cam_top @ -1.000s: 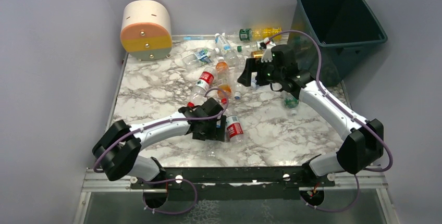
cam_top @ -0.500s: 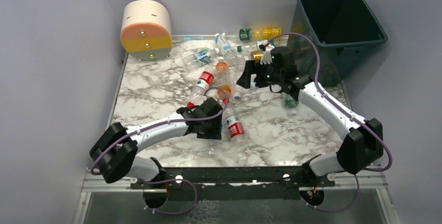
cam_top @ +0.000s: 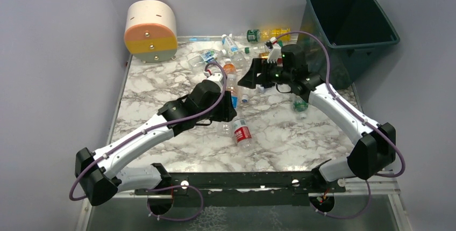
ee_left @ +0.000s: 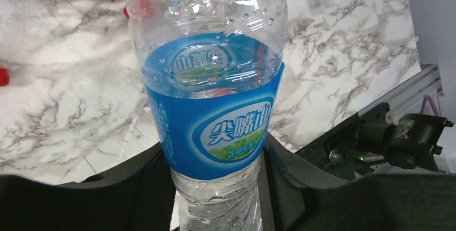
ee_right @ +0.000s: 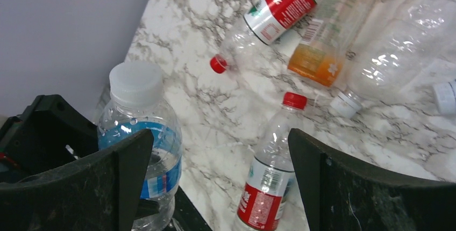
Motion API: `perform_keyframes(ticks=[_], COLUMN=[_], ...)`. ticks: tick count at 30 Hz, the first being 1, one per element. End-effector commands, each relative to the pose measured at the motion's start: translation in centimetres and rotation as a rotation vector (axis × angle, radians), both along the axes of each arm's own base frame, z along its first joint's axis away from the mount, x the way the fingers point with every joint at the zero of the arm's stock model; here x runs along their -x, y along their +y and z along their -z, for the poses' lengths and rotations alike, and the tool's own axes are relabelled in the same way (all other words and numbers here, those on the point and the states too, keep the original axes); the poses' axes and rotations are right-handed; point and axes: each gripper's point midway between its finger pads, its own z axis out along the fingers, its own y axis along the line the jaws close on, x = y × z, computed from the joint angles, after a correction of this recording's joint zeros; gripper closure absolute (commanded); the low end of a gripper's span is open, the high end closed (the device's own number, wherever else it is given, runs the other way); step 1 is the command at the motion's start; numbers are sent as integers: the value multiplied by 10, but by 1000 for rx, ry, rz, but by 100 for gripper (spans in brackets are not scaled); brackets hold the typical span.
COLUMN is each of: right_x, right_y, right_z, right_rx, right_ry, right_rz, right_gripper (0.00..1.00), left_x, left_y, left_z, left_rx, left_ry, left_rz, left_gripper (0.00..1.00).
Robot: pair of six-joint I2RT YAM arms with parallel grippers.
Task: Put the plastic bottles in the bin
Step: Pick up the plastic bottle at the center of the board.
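- The left claw point(cam_top: 227, 110) is clenched on a blue-labelled bottle point(ee_left: 215, 118), which it holds low on the body. The bottle's long axis is near upright, white cap on top.
- The bin point(cam_top: 365, 42) lies at about 2 o'clock from that claw, well apart, off the worktop's point(cam_top: 279, 139) far right corner.
- The right claw point(cam_top: 251, 78) is released and empty. It is nearer the bin and close to the carry path.

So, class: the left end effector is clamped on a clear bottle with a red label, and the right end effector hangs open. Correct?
No: that bottle has a blue label, not red, as the left wrist view shows. The left end effector is clamped on it and the right end effector hangs open.
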Motion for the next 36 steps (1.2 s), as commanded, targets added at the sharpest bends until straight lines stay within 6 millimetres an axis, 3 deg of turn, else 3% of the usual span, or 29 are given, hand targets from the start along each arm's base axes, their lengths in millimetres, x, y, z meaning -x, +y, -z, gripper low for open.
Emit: perform_keyframes(ticks=[1, 6, 11, 26, 32, 36], right_x=[11, 21, 32, 30, 32, 32], right_y=[18, 23, 32, 43, 51, 53], right_z=[-59, -92, -101, -68, -65, -65], right_rx=[-161, -269, -331, -307, -310, -308], right_ry=[-80, -154, -136, -40, -33, -36], right_rz=[-89, -133, -211, -238, -255, -261], right_gripper=[1, 1, 1, 1, 1, 7], left_x=[-11, -13, -14, -25, -27, -28], left_y=[1, -3, -7, -21, -28, -30], left_z=[-32, -47, -58, -77, -76, -72], left_rx=[36, 79, 99, 128, 124, 119], left_ry=[-144, -185, -210, -262, -255, -246], left_rz=[10, 25, 38, 66, 83, 90], left_gripper=[48, 48, 48, 48, 48, 48])
